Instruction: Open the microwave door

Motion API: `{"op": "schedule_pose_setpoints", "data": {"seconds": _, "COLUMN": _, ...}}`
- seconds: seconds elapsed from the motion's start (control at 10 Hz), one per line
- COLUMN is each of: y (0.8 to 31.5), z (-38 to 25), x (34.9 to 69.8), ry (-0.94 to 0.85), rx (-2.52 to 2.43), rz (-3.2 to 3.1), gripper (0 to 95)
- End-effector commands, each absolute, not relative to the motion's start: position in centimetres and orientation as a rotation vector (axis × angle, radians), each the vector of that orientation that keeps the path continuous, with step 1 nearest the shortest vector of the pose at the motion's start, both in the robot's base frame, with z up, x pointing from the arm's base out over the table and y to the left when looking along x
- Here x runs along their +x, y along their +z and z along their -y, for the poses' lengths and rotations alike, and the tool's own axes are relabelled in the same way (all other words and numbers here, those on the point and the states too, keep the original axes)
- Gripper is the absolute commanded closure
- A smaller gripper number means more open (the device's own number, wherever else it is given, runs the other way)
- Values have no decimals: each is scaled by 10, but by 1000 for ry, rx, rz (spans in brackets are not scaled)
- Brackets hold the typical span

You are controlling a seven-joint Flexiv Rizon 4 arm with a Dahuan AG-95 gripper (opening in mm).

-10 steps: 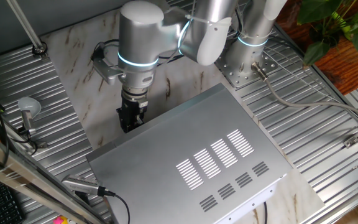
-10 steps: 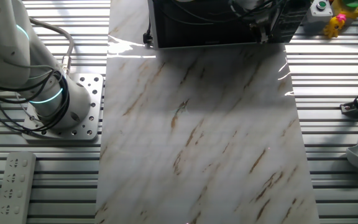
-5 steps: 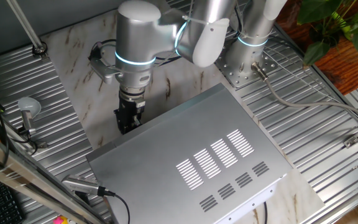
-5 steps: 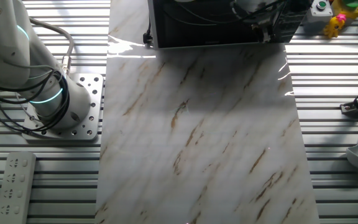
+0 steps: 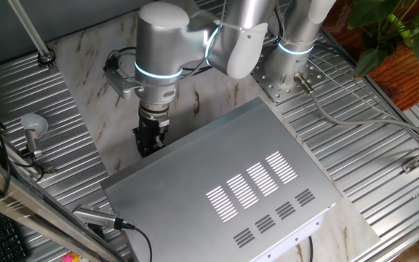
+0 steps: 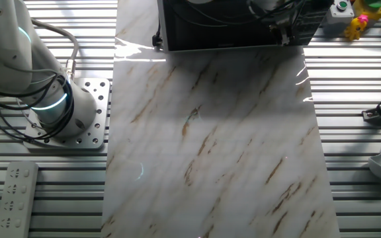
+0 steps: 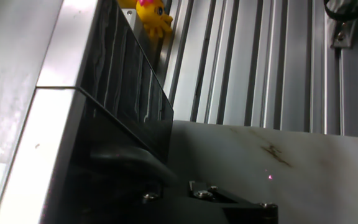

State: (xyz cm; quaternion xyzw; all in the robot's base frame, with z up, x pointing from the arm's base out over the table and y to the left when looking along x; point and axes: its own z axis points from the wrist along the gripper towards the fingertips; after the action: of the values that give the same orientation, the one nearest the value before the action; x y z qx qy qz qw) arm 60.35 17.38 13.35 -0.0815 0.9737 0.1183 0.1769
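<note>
The microwave (image 5: 228,182) is a big silver box with vent slots in its top, standing on a marble mat. Its black door (image 6: 223,26) faces the mat in the other fixed view, and in the hand view the door (image 7: 126,106) is a dark glassy panel on the left. My gripper (image 5: 148,140) hangs at the front corner of the box, right against the door's edge. In the other fixed view the gripper (image 6: 282,32) is at the door's right end. In the hand view its fingers (image 7: 229,196) are dark and merge with the door, so their spacing is hidden.
The marble mat (image 6: 210,145) spreads out in front of the door. The arm's base (image 6: 51,109) and a power strip (image 6: 12,195) lie to one side. A yellow toy (image 7: 149,14) sits beside the microwave. A metal scoop (image 5: 31,127) and cables lie near the gripper.
The gripper has shifted a little along the door's front edge, away from the box's middle. The microwave has not visibly moved.
</note>
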Motion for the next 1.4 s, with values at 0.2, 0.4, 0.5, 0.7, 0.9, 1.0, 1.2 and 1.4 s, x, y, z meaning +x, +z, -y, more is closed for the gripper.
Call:
{"op": "schedule_pose_setpoints", "data": {"seconds": 0.2, "y": 134, "z": -175, "x": 605, "ry": 331, "rx": -236, "rz": -2760, "gripper": 760}}
{"op": "schedule_pose_setpoints", "data": {"seconds": 0.4, "y": 135, "z": -173, "x": 604, "ry": 334, "rx": -236, "rz": -2763, "gripper": 760}}
{"op": "schedule_pose_setpoints", "data": {"seconds": 0.5, "y": 136, "z": -172, "x": 604, "ry": 342, "rx": -231, "rz": -2760, "gripper": 760}}
{"op": "schedule_pose_setpoints", "data": {"seconds": 0.7, "y": 136, "z": -172, "x": 604, "ry": 345, "rx": -229, "rz": -2759, "gripper": 760}}
{"op": "schedule_pose_setpoints", "data": {"seconds": 0.9, "y": 138, "z": -173, "x": 607, "ry": 354, "rx": -226, "rz": -2760, "gripper": 760}}
{"op": "schedule_pose_setpoints", "data": {"seconds": 1.0, "y": 138, "z": -174, "x": 608, "ry": 357, "rx": -229, "rz": -2759, "gripper": 760}}
{"op": "schedule_pose_setpoints", "data": {"seconds": 1.2, "y": 138, "z": -176, "x": 610, "ry": 366, "rx": -225, "rz": -2760, "gripper": 760}}
{"op": "schedule_pose_setpoints", "data": {"seconds": 1.4, "y": 135, "z": -176, "x": 611, "ry": 370, "rx": -226, "rz": -2760, "gripper": 760}}
